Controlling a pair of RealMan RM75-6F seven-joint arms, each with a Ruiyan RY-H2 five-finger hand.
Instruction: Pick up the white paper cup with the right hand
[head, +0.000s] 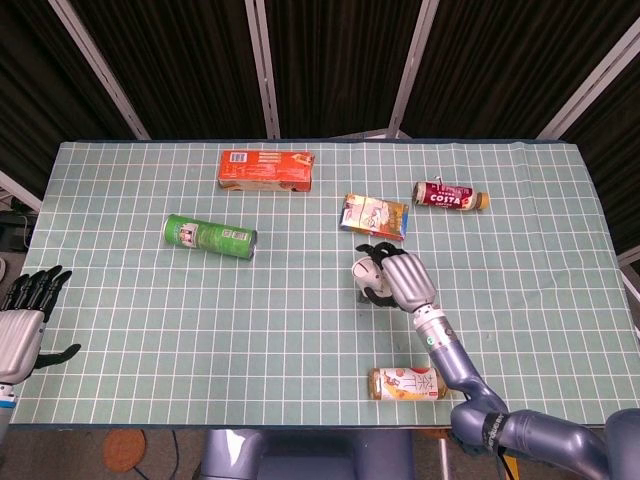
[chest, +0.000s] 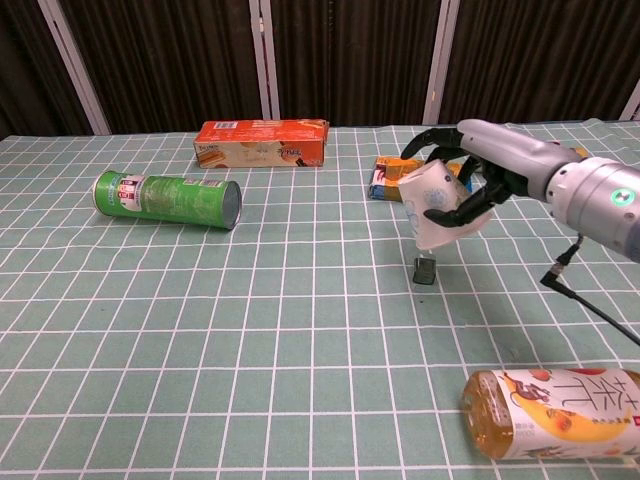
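Two hands are in view. The right hand (chest: 478, 175) grasps the white paper cup (chest: 432, 206) and holds it clear of the table (chest: 200, 330). In the chest view the cup sits inside the curl of the hand, tilted, with its wider end pointing down. The dark fingers (chest: 432, 138) arch over the upper part of the cup, and a dark digit (chest: 462, 208) presses the cup wall on the side nearer the wrist. The cup is thus enclosed between the fingers above and this digit below. In the head view the right hand (head: 398, 278) covers most of the cup (head: 366, 274), so the contact on the far side cannot be confirmed there.

A small dark object (chest: 425, 271) lies on the table directly under the raised cup, apart from it. An orange snack box (chest: 388, 174) lies just behind the hand, partly hidden by it. A Costa coffee bottle (head: 448, 196) lies on its side farther right. A tea bottle (chest: 550, 414) lies on its side at the near table edge. A green crisp tube (chest: 168, 198) and a red box (chest: 262, 142) lie on the left half of the table, well apart from the cup.

The left hand (head: 22, 325) hangs off the left table edge, fingers spread, holding nothing.
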